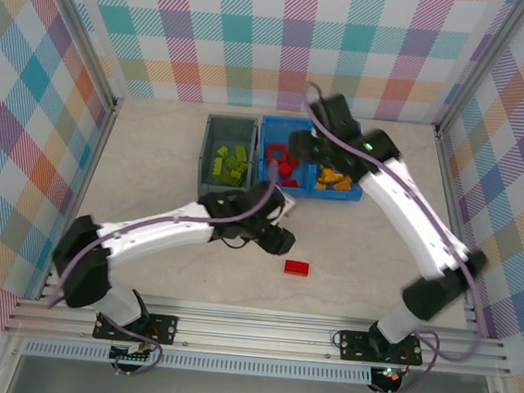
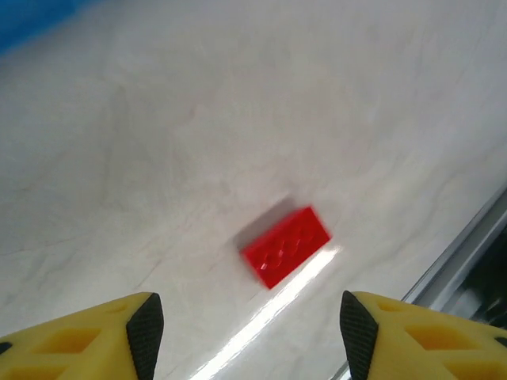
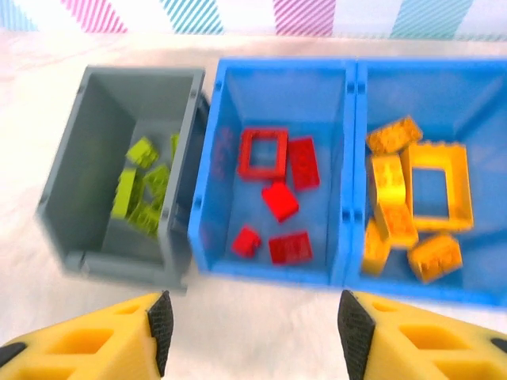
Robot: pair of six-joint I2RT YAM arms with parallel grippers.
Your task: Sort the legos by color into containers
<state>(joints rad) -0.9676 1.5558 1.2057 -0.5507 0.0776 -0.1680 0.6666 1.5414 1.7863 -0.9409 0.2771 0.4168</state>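
A small red studded plastic brick (image 2: 285, 245) was seen on the desk (image 2: 158, 158), just ahead of the left end effector (image 2: 251, 328), which was spread and empty. The right end effector (image 3: 252, 324), also spread and empty, was held before the grey plastic bin (image 3: 75, 182) and the blue two-compartment plastic bin (image 3: 351, 158). Picking this brick was judged in hand; descent, closure across it, then carriage to the red-filled compartment (image 3: 226, 186) would be needed.

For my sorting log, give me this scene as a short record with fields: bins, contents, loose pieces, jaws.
grey bin: lime green bricks
blue bin, compartment beside grey: red bricks
blue bin, other compartment: orange-yellow bricks
loose: one red brick on table
left jaws: open, empty, aimed at loose brick
right jaws: open, empty, facing bins
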